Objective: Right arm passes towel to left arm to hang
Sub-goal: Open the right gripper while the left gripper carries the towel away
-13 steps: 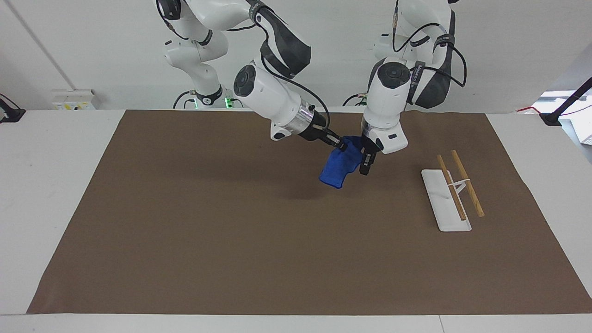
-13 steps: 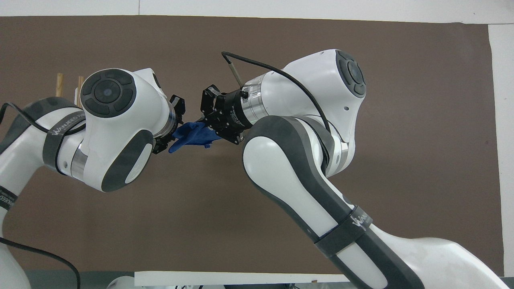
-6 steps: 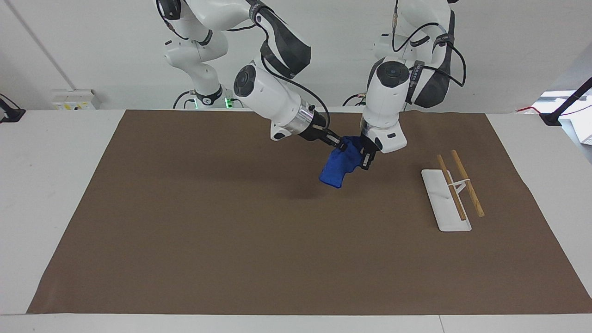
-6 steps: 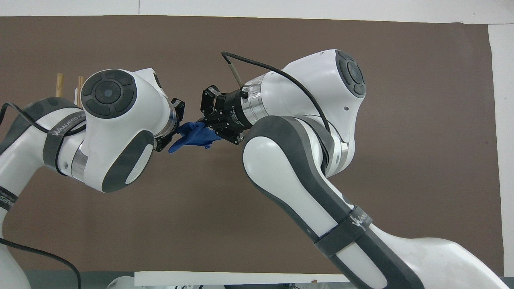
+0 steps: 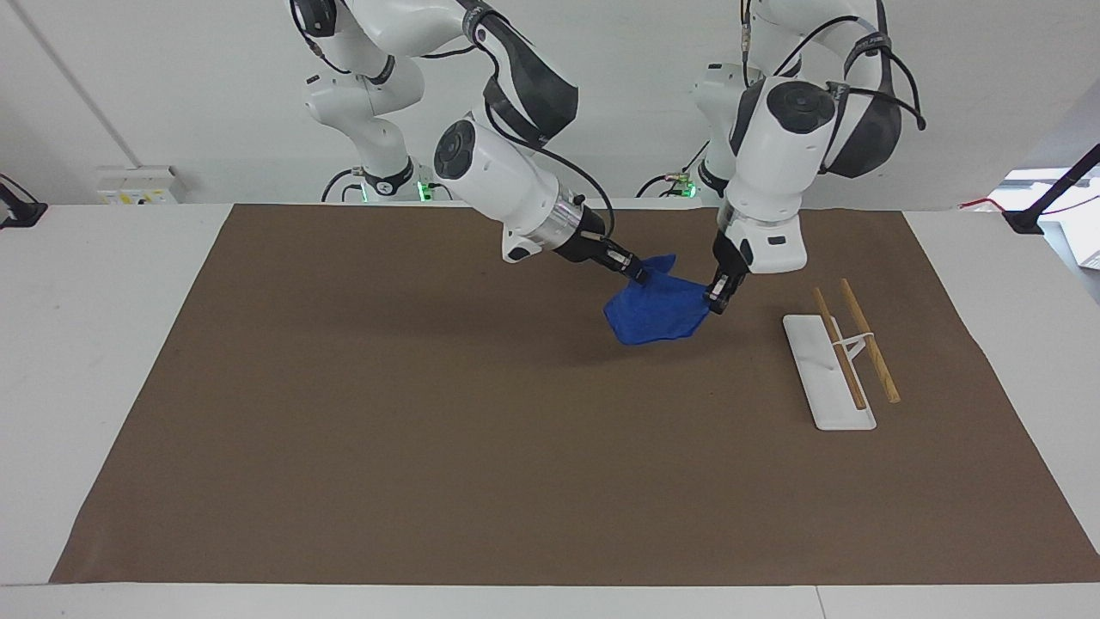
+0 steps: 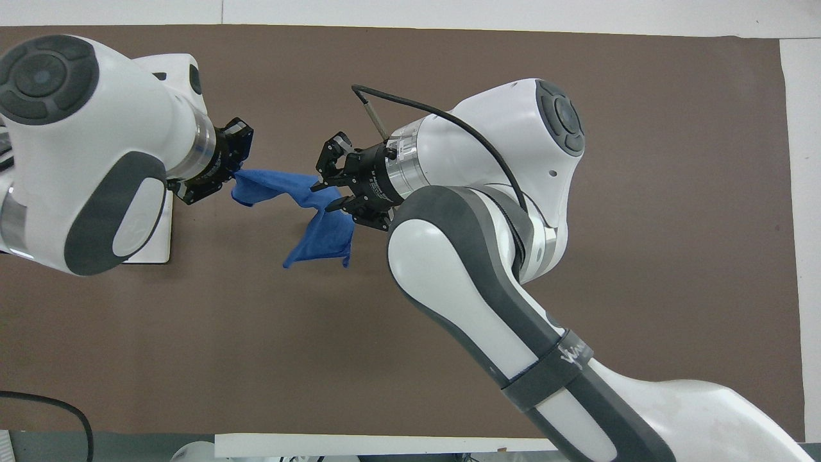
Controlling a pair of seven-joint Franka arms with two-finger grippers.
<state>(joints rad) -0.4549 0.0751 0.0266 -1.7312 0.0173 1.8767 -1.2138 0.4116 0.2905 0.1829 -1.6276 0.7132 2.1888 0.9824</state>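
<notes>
A royal-blue towel (image 5: 657, 306) hangs in the air above the brown table mat (image 5: 430, 447), stretched between two robot grippers and sagging into a pointed fold below them. The left gripper (image 5: 716, 298) is clamped tight on one corner of the towel, its fingertips pinched together on the cloth – it points downward from a white arm that comes in from the left arm's end of the table. The right gripper (image 5: 640, 273) meets the towel's other upper corner, reaching in at a slant from its own arm; whether its fingers are gripping the cloth or parted around it cannot be told. In the overhead view the towel (image 6: 301, 212) runs as a twisted band from the left gripper (image 6: 221, 183) to the right gripper (image 6: 324, 192), with a loose flap drooping under the right one. Just beside the left gripper, toward the left arm's end – resting on the mat – sits a white towel rack (image 5: 827, 371) with two wooden rods (image 5: 868, 340) lying across its raised support.
</notes>
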